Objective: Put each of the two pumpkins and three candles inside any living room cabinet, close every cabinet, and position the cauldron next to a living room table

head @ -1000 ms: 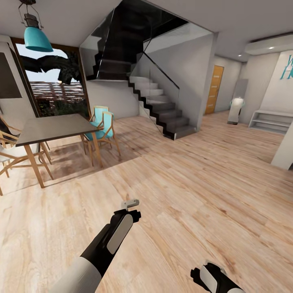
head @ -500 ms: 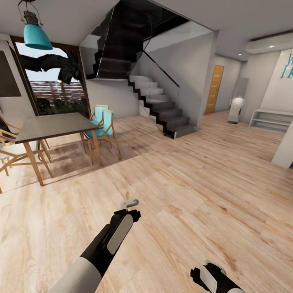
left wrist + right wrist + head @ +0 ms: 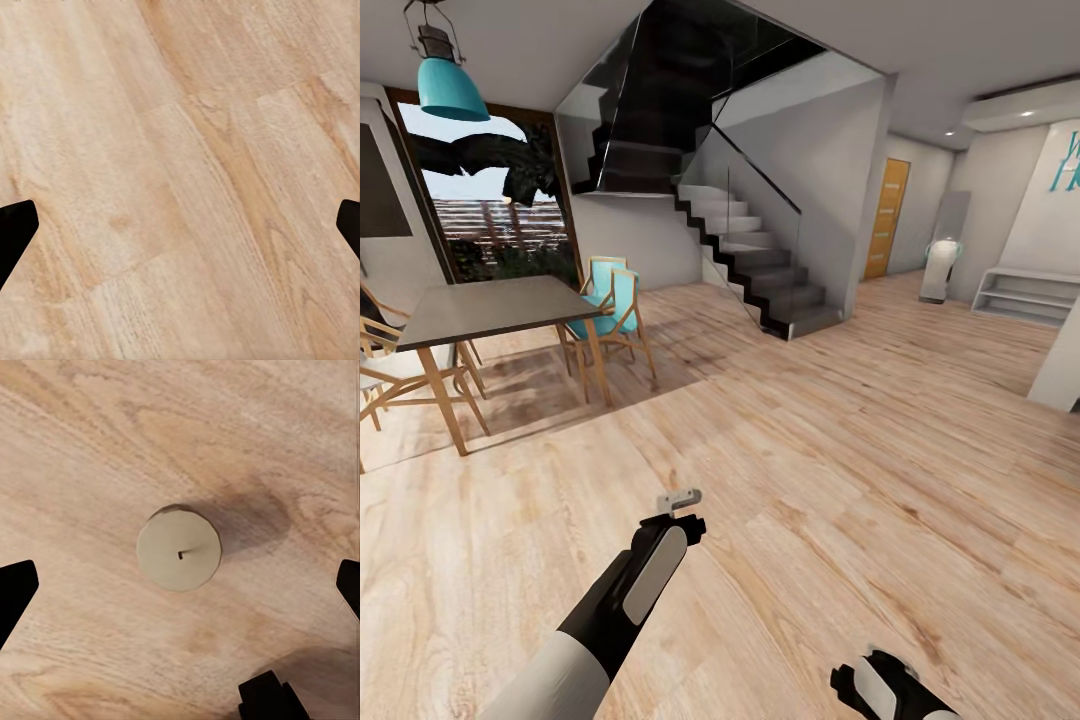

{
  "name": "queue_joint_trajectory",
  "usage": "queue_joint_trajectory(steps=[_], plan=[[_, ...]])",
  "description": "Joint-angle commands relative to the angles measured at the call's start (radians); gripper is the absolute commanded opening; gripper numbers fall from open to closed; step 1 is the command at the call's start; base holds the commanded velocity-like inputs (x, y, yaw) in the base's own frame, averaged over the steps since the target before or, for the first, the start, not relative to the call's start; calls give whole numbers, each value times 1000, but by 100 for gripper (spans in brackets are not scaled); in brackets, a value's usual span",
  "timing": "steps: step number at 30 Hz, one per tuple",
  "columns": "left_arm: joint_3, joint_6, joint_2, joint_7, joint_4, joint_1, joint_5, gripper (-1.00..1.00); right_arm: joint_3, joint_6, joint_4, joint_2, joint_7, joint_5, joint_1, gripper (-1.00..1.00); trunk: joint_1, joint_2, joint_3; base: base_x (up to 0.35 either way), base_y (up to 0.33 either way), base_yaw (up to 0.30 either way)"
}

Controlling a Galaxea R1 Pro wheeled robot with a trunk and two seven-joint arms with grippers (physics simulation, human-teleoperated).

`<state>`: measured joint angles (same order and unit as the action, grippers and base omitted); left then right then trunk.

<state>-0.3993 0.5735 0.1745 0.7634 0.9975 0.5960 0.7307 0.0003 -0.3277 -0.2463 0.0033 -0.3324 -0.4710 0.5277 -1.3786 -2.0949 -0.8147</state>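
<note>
One candle (image 3: 179, 547), a stubby olive-tan cylinder with a small wick, stands upright on the wooden floor and is seen from straight above in the right wrist view. My right gripper (image 3: 180, 589) hangs open above it, its dark fingertips (image 3: 15, 589) spread wide to either side and not touching it. In the head view my left gripper (image 3: 680, 497) is held out over bare floor. The left wrist view has its fingertips (image 3: 13, 229) far apart, open, with nothing between them. The pumpkins, cabinet and cauldron are out of view.
A dining table (image 3: 490, 308) with wooden chairs (image 3: 610, 310) stands at the left by a window. A dark staircase (image 3: 760, 270) rises ahead in the middle. A low white shelf (image 3: 1025, 295) and an orange door (image 3: 887, 218) lie at the far right. Wide wooden floor (image 3: 840, 460) lies between.
The whole head view has shifted very slightly, so the camera moved. Both arms hold the same pose.
</note>
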Motion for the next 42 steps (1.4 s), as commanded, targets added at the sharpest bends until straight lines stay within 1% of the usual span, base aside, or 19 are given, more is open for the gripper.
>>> queue_joint_trajectory(steps=[1, 5, 9, 21, 27, 42], plan=[[-1, 2, 0, 8, 1, 1, 7, 100, 1, -6, -2, -5, -6, -4, 0, 100, 0, 0, -1, 0, 0, 0], [-1, 2, 0, 8, 1, 1, 7, 100, 0, -7, -1, -14, -6, -4, 0, 100, 0, 0, -1, 0, 0, 0], [-2, 2, 0, 8, 3, 1, 7, 100, 0, -7, 8, -15, -7, -4, 0, 100, 0, 0, -1, 0, 0, 0], [-15, 0, 0, 7, 4, 1, 5, 100, 1, -6, 10, -15, -5, -1, 0, 100, 0, 0, -1, -12, -62, 0], [-17, 2, 0, 7, 3, 1, 6, 100, 1, -6, 10, -14, -5, -1, 0, 100, 0, 0, -1, -2, -17, 0], [-18, -1, 0, 7, 4, 1, 2, 100, 1, -7, 10, -9, -7, 0, 0, 100, 0, 0, -1, 0, -88, 0]])
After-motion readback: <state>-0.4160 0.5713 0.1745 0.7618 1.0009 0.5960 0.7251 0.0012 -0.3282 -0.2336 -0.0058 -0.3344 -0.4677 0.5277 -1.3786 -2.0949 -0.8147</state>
